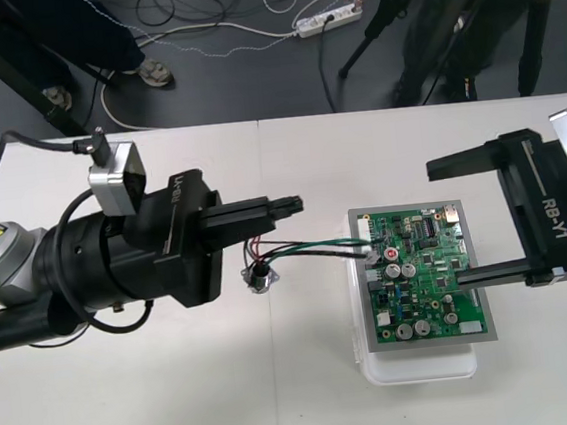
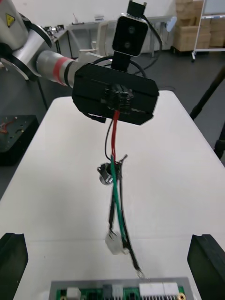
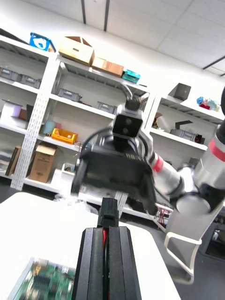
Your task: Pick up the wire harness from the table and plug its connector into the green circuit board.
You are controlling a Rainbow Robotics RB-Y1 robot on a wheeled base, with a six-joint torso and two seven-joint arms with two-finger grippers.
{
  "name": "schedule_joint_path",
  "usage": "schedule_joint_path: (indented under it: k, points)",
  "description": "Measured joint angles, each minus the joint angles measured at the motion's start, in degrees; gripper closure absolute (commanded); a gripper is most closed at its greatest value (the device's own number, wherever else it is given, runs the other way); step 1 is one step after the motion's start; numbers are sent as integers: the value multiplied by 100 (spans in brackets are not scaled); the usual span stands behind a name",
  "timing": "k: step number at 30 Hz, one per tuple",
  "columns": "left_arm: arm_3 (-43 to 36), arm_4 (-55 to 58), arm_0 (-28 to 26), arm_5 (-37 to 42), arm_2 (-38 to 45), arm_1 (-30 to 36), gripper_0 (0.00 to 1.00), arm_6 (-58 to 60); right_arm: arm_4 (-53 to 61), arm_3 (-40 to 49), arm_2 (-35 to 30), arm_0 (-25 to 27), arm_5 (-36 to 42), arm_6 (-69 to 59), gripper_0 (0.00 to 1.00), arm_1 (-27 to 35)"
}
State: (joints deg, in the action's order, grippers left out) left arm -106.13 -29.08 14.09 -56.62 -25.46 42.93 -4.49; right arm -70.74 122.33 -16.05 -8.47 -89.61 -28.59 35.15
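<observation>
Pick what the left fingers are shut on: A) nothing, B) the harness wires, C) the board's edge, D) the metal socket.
B: the left fingers are closed with the red wire of the harness between them, and the rest of the wires trail off toward the board.

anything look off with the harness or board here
Nothing looks damaged. One thing stands out: the left gripper is shut on the harness wires partway along, the round metal socket loose beside it, and the white plug sits just short of the green circuit board, not in it. The right gripper is open over the board.
</observation>
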Motion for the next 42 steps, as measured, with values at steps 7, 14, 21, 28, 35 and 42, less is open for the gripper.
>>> schedule_joint_path:
  k: [7,14,21,28,35,42]
  points:
    - [915,-369,-54,-896,316,3,100,-186,-30,0,-255,0,-7,-308,0,471]
    - [1791,-425,-57,-1599,423,2,100,-609,-657,97,-252,0,-8,-327,0,1211]
    - [2798,-719,-7,-2223,423,-81,100,-1340,-1735,555,-221,4,-11,-326,0,1549]
    - [3829,-1323,233,-2734,423,-423,100,-1622,-2880,1029,268,200,-16,-326,0,1808]
    - [4426,-1832,421,-2843,423,-924,100,-1806,-3979,1083,821,489,-17,-326,0,1826]
    - [4571,-2203,577,-2848,423,-1238,100,-2076,-4786,1084,1076,744,-17,-327,0,1826]
